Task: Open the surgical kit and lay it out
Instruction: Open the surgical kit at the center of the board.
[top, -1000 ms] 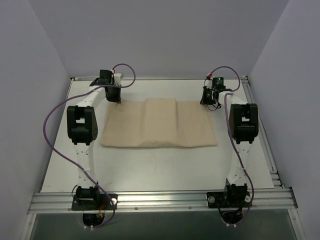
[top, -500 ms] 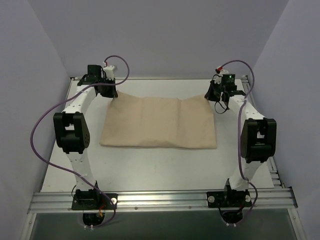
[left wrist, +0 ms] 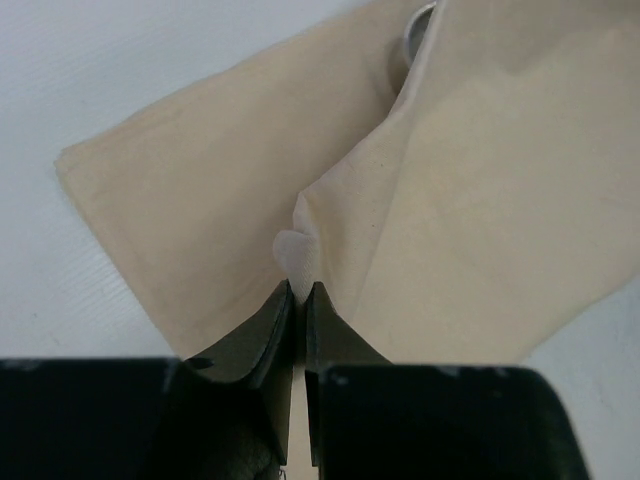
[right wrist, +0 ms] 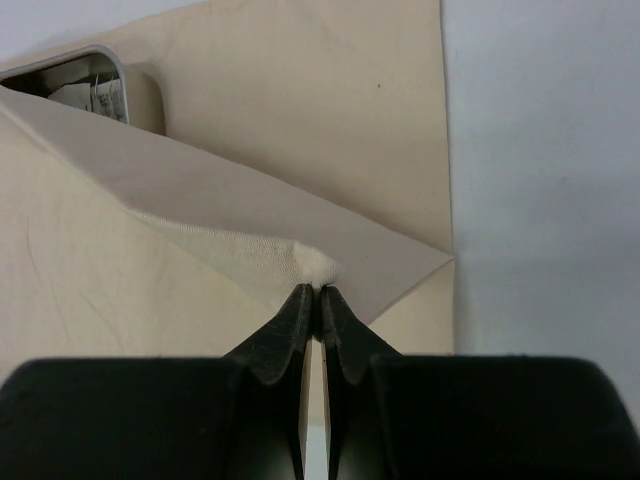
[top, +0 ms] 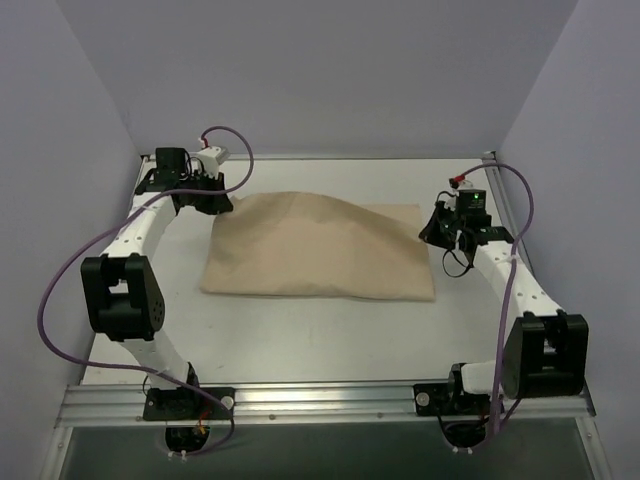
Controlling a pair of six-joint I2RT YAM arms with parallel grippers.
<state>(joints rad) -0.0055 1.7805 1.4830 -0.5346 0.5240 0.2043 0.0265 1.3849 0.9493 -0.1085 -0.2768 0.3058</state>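
The beige cloth wrap [top: 320, 250] lies spread across the middle of the table, its top layer tented up. My left gripper [top: 215, 200] is shut on the wrap's far left corner, and the left wrist view shows the jaws [left wrist: 298, 288] pinching a fold of the cloth [left wrist: 470, 200]. My right gripper [top: 432, 228] is shut on the far right corner, and its jaws [right wrist: 312, 290] pinch a lifted flap [right wrist: 300, 120]. Under the raised cloth, the steel tray's rim [right wrist: 122, 62] shows with a packet [right wrist: 92, 95] inside. The tray's edge also shows in the left wrist view [left wrist: 415, 30]. The instruments are hidden.
The white table [top: 300, 340] is walled by pale panels on the left, back and right. An aluminium rail [top: 320, 400] with both arm bases runs along the near edge. Purple cables [top: 60, 290] loop beside each arm.
Both grippers have pulled outward with the cloth corners, the left one further left and the right one right and nearer. The folded ridges have opened into one lifted layer.
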